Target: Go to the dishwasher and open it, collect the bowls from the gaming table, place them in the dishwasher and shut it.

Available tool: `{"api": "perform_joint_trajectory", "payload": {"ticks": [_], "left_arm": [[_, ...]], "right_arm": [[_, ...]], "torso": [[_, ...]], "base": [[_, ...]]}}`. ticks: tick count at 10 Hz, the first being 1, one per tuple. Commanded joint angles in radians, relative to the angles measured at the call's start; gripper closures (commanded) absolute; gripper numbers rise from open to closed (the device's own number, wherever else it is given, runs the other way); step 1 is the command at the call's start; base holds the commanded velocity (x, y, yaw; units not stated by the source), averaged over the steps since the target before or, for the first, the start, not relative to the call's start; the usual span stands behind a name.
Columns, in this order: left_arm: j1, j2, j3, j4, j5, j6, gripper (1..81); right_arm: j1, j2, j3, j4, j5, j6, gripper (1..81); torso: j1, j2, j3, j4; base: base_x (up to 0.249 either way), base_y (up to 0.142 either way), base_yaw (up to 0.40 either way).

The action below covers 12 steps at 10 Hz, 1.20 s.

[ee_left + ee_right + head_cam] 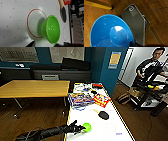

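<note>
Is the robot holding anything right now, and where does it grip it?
It seems the right pincer holds the blue bowl by its rim. The left pincer is at the green bowl; a grip cannot be told.

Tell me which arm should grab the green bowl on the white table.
Left, probably. The left gripper is right at the green bowl on the white table, and that bowl looms close in the left wrist view. The blue bowl fills the right wrist view over wooden floor, apparently carried there.

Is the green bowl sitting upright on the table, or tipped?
Upright. In the left wrist view the green bowl looks turned sideways, but it stands with its open mouth up on the white table. It looks empty.
</note>
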Motion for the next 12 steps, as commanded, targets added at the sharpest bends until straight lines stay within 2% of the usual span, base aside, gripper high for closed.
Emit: {"api": "perform_joint_trajectory", "payload": {"ticks": [1, 5, 7, 8, 9, 10, 12], "left_arm": [[-0.158, -0.003, 0.025, -0.004, 0.025, -0.002, 1.0], [-0.157, -0.04, 0.028, -0.015, -0.008, -0.006, 1.0], [-0.158, -0.035, 0.024, -0.007, -0.009, -0.072, 1.0], [-0.166, -0.028, 0.012, 0.001, 0.01, -0.078, 1.0], [-0.175, -0.02, -0.01, 0.007, 0.07, -0.078, 1.0], [-0.18, -0.015, -0.019, 0.036, 0.097, -0.078, 1.0], [-0.18, -0.015, -0.019, 0.045, 0.114, -0.08, 1.0]], "right_arm": [[0.034, -0.042, 0.01, -0.018, -0.056, 0.0, 81.1], [0.035, -0.041, 0.008, -0.018, -0.057, 0.0, 81.1], [0.035, -0.037, 0.008, -0.018, -0.057, 0.0, 81.1], [0.035, -0.037, 0.005, -0.018, -0.057, 0.0, 81.1], [0.035, -0.037, 0.005, -0.018, -0.057, 0.0, 81.1], [0.036, -0.036, 0.004, -0.018, -0.062, 0.0, 81.1], [0.037, -0.03, -0.002, -0.02, -0.065, 0.0, 81.1]], "torso": [[0.0, 0.0, 0.0, 0.0], [0.0, 0.0, 0.0, 0.0], [0.0, 0.0, 0.0, 0.0], [0.0, 0.0, 0.0, 0.0], [0.0, 0.0, 0.0, 0.0], [0.0, 0.0, 0.0, 0.0], [0.0, 0.0, 0.0, 0.0]], "base": [[0.0, 0.0, 0.0], [0.0, 0.0, 0.0], [0.0, 0.0, 0.0], [0.0, 0.0, 0.0], [0.0, 0.0, 0.0], [0.0, 0.0, 0.0], [0.0, 0.0, 0.0]]}}
